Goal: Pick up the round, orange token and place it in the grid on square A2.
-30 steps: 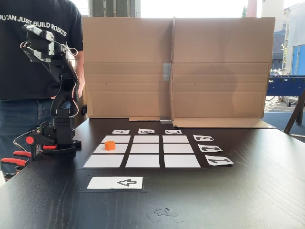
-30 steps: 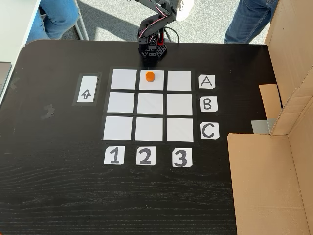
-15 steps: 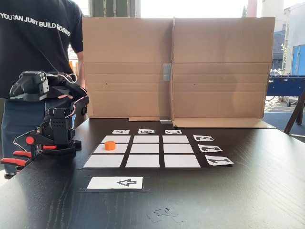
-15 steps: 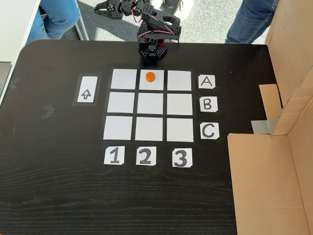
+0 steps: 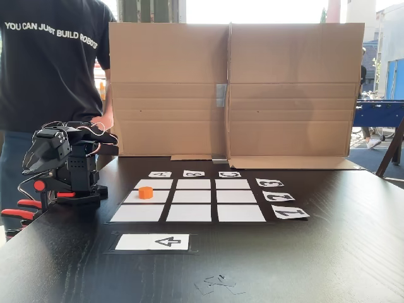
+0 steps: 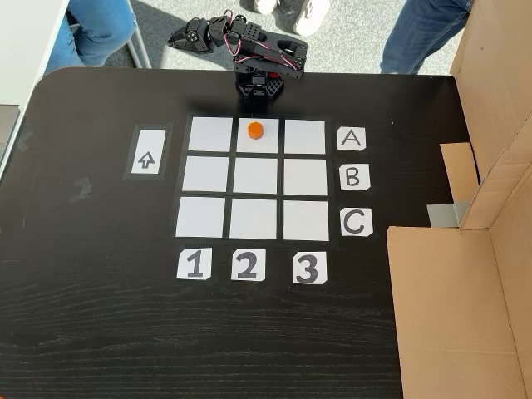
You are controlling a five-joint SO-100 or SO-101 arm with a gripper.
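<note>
Hand [image 6: 178, 36] beyond table edge, gripper shut and empty; token [image 6: 254, 130] on square A2 [image 6: 258, 141], untouched.

**Black counter, paper and cardboard**

Dark wood-grain counter [image 6: 100, 332]. Lying flat: the grid [image 6: 254, 177] on black backing, letter cards [image 6: 352, 176], number cards [image 6: 246, 266], arrow strip [image 6: 146, 151]. Standing at one edge: cardboard screen [image 5: 233, 88]. Clamped-down arm base [image 6: 259, 86] just beside the grid.

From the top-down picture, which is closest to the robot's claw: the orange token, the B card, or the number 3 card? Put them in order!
Measured from the claw, folded back past the table's far edge:
1. Token, on the grid's top row, middle cell.
2. B card, right of the grid.
3. 3 card, below the grid, at right.
</note>
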